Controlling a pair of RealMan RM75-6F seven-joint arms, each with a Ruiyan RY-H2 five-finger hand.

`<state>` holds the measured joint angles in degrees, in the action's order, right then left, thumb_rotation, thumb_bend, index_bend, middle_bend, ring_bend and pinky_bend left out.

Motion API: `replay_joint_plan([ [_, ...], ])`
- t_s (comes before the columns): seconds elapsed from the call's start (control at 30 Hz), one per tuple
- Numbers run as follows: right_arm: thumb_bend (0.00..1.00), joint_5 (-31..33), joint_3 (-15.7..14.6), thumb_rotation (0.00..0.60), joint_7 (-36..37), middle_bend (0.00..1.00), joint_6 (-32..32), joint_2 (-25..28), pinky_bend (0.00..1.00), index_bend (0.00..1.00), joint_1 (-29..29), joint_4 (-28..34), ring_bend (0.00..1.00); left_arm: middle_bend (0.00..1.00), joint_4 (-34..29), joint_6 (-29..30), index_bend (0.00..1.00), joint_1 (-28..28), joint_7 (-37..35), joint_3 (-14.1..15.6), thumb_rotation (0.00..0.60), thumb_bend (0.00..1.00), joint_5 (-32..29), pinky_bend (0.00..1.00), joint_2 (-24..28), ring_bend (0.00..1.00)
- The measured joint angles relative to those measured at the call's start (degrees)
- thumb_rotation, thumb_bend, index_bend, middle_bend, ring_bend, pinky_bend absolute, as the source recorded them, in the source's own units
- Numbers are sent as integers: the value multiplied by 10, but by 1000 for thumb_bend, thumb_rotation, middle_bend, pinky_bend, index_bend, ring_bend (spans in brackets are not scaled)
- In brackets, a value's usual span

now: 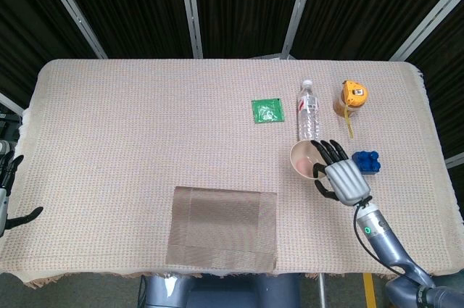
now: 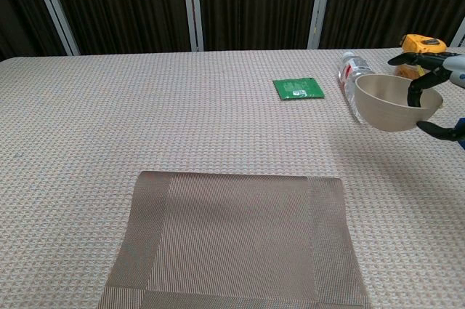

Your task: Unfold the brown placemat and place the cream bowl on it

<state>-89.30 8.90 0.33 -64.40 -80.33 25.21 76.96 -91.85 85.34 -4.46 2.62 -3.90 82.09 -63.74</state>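
right hand (image 1: 341, 177), black fingers with grey back: clamped on the rim of the cream round ceramic-looking bowl (image 2: 392, 99), fingers inside the cavity, thumb under the outer wall; bowl held clear of the table, tilted slightly, its mouth toward the hand's left. brown woven rectangular placemat (image 1: 223, 227): lies flat and fully opened, well to the left of and nearer the robot than the hand, at the table's near edge. step in hand, by judgement: carry the bowl away from the mat. to do it well, keep the rim grip firm and level the bowl, travel high enough to clear the clear plastic water bottle (image 1: 309, 114) just beyond the hand, lower to the table just right of the bottle, and release only once the base sits flat. bowl: smooth, matte, plain, deep-sided, empty as far as visible. left hand (image 1: 7, 188): at the far left edge, fingers apart, holding nothing.
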Motion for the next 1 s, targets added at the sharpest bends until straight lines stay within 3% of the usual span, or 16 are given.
replay_joint_plan([
  [0.4, 404, 89, 24, 600, -22, 22, 56, -45, 0, 714, 27, -90, 0, 0, -1, -5, 0, 0, -11, -4, 600, 0, -10, 0, 5, 0],
  [0.43, 383, 92, 23, 600, -20, 21, 58, -47, 0, 669, 27, -96, 0, 0, -2, -6, 0, 0, -13, -4, 600, 0, -11, 0, 6, 0],
  [0.5, 220, 93, 19, 600, -13, 7, 59, -48, 0, 326, 27, -101, 0, 0, -2, -8, 0, -1, -15, -5, 600, 0, -13, 0, 7, 0],
  [0.57, 57, 90, 13, 600, -4, 0, 59, -46, 0, 106, 26, -105, 0, 0, -2, -9, 0, -1, -15, -5, 600, 0, -13, 0, 7, 0],
  [0.6, 12, 88, 10, 600, 0, 0, 58, -45, 0, 85, 25, -106, 0, 0, -3, -9, 0, -1, -15, -5, 600, 0, -12, 0, 8, 0],
  [0.7, 0, 79, -2, 600, 7, 0, 56, -36, 0, 2, 22, -103, 0, 0, -4, -9, 0, -1, -14, -3, 600, 0, -10, 0, 8, 0],
  [1.0, 0, 52, -23, 600, 14, 0, -3, 10, 0, 0, -8, -42, 0, 0, -10, -6, 0, 0, -11, 1, 600, 0, -3, 0, 9, 0],
])
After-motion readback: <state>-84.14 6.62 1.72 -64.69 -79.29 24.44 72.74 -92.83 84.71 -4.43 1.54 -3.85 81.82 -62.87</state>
